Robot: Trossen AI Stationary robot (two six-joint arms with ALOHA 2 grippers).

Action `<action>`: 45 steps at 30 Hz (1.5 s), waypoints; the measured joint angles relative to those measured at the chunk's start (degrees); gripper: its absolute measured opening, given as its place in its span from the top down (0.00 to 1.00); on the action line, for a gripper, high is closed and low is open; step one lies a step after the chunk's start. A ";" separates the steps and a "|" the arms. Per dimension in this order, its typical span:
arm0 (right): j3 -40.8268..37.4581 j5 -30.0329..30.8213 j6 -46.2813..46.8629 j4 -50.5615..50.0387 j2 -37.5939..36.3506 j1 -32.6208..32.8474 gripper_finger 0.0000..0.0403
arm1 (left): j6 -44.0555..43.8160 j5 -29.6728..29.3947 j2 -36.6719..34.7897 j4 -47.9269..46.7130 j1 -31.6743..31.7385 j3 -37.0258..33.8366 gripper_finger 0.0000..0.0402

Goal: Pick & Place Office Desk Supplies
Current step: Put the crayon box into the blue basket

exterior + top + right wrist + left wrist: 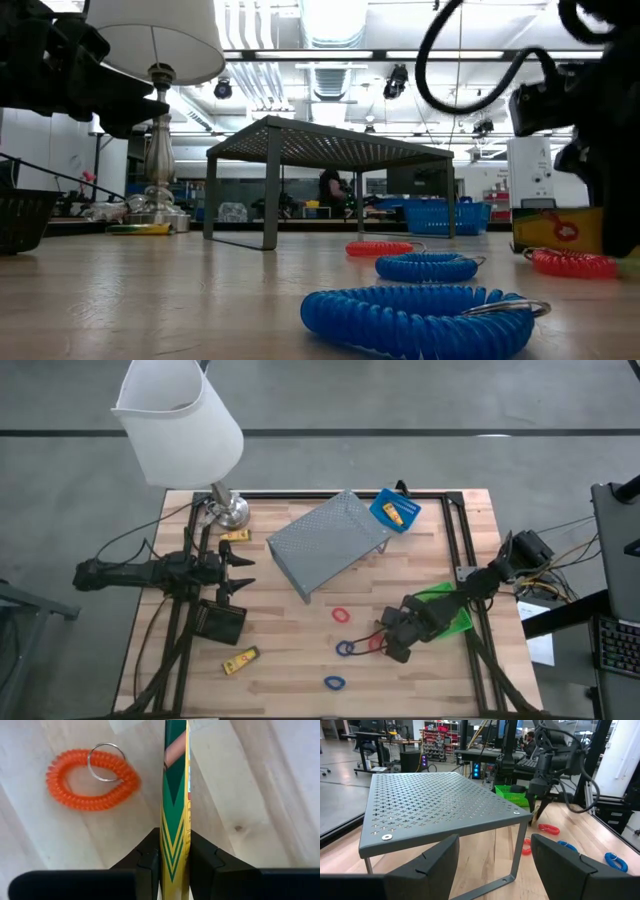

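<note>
Nearest the low camera lies a blue coil, and behind it a second blue coil and a red coil, all flat on the table. The right gripper is at the right near part of the table, just left of the green bin. Its fingers are closed narrow on a thin yellow box with green marks, standing on its edge between the pads. An orange-red coil with a metal ring lies just beside this box.

I judge the box to be light and stiff, with smooth card faces that may slip, so a grip across the flat faces near the middle, as now, seems right. The coils look soft and springy; they should be pinched across one side of the loop.

The left gripper waits wide open at the left, facing the grey shelf.
</note>
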 joint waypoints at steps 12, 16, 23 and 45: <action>14.41 1.21 20.77 -19.55 -0.89 -0.67 0.84 | 0.00 0.00 0.00 0.02 0.00 0.00 0.37; 20.15 3.49 26.28 -26.39 -0.92 -0.81 0.84 | 0.00 0.02 0.00 0.00 -0.02 0.00 0.37; 29.10 4.41 31.29 -41.86 -0.92 -3.44 0.84 | 0.00 0.01 0.00 0.00 0.00 0.00 0.37; 29.72 11.42 13.34 -49.32 -16.14 -26.64 0.84 | 0.00 0.01 0.00 0.00 -0.01 0.00 0.37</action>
